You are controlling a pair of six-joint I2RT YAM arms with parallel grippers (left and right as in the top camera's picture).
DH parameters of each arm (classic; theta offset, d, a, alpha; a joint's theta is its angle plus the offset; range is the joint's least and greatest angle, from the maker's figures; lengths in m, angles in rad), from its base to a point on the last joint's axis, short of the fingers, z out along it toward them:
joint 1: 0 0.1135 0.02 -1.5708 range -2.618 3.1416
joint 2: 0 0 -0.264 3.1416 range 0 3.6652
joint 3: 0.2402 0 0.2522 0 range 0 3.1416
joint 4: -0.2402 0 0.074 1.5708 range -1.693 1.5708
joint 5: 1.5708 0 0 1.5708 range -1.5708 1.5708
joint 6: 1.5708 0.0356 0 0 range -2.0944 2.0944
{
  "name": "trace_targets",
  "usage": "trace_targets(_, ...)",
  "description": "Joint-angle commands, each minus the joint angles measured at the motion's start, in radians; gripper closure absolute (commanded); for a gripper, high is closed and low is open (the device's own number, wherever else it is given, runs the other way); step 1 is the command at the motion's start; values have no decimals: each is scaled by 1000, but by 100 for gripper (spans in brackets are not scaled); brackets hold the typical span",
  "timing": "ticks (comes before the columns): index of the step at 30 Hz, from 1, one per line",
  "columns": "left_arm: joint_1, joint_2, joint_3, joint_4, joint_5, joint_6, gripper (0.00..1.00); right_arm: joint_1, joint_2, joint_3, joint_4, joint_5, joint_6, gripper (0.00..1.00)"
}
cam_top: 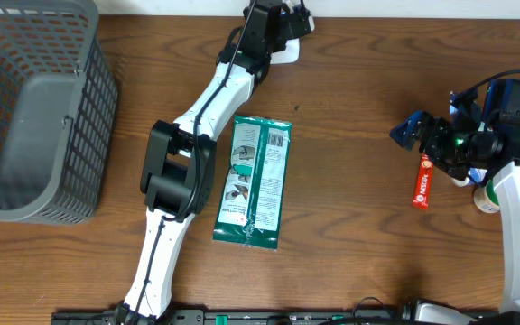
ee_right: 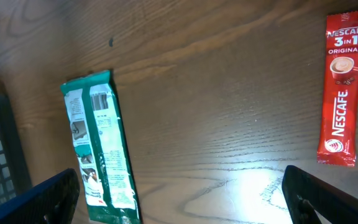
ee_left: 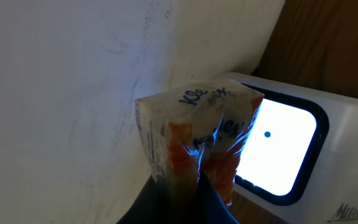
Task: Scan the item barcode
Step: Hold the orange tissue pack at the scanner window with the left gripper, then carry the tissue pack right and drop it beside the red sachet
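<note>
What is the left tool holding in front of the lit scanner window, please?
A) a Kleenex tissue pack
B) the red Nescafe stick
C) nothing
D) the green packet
A: the left wrist view shows the left tool shut on a Kleenex tissue pack by the scanner; the Nescafe stick and green packet lie on the table.

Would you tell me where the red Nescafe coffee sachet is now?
In the overhead view, the red Nescafe coffee sachet lies flat on the wooden table, right of the green packet.
</note>
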Motion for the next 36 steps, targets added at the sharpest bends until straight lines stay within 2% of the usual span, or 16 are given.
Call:
trace_targets(1, 3, 47, 2, 2, 19, 2, 92, -2, 1, 5, -2, -8, -19, 1)
trace_targets(16, -3, 50, 2, 110, -86, 35, 93, -2, 1, 5, -2, -8, -19, 1)
trace_targets(25, -69, -104, 2, -108, -86, 19, 93, -2, 1, 5, -2, -8, -19, 1)
trace_targets(27, -96, -164, 2, -188, -85, -37, 93, -2, 1, 5, -2, -8, -19, 1)
trace_targets(30, -139, -252, 2, -356, -41, -210, 93, -2, 1, 5, -2, -8, -19, 1)
trace_targets(36, -201, -347, 2, -742, 209, -641, 93, -2, 1, 5, -2, -8, -19, 1)
